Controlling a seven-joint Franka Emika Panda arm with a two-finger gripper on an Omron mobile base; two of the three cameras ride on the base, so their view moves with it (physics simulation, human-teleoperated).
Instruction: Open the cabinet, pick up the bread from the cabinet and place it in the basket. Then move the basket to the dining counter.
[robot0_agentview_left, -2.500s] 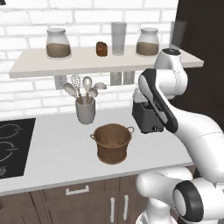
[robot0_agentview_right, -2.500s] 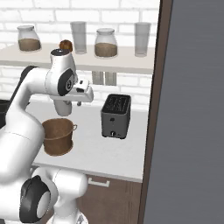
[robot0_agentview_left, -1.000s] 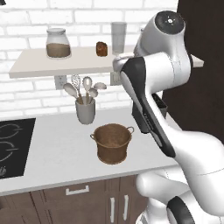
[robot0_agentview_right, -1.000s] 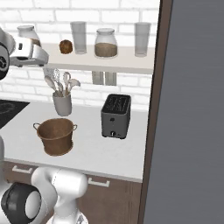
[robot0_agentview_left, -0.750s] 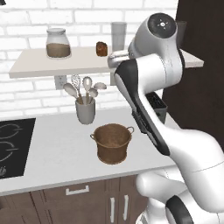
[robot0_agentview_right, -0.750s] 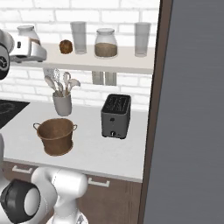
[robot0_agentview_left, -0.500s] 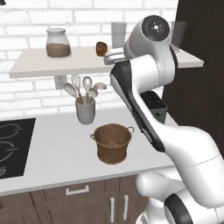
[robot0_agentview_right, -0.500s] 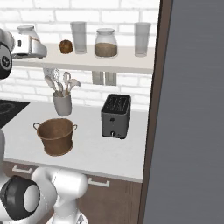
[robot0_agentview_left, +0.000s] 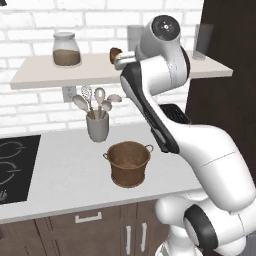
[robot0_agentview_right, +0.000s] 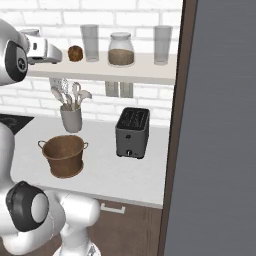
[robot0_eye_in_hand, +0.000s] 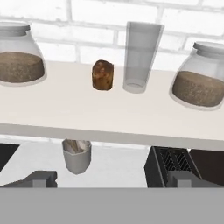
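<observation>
- Shelf with the bread already open, no door across it; opening step judged done.
- Bread not yet grasped, basket not yet filled or carried to the dining counter; most of the task judged still ahead.
- Nearest, on the worktop (robot0_agentview_left: 60, 165): one basket (robot0_agentview_left: 128, 163), brown and woven, upright and nothing seen inside.
- Just behind it to the left: one grey utensil holder (robot0_agentview_left: 97, 126) with spoons.
- To the right on the worktop: one black toaster (robot0_agentview_right: 132, 132).
- Higher up, level with the shelf: gripper (robot0_eye_in_hand: 112, 178) with jaws spread wide apart, nothing between them, aimed at the shelf and short of the bread.
- Farthest, on the shelf (robot0_eye_in_hand: 87, 118) against the white brick wall: one bread (robot0_eye_in_hand: 103, 75), small and dark brown, standing just left of a tall glass (robot0_eye_in_hand: 142, 57).
- Counted along the shelf: two glass jars with brown filling, one each side of the bread in the hand view, and two tall glasses in the right base view.
</observation>
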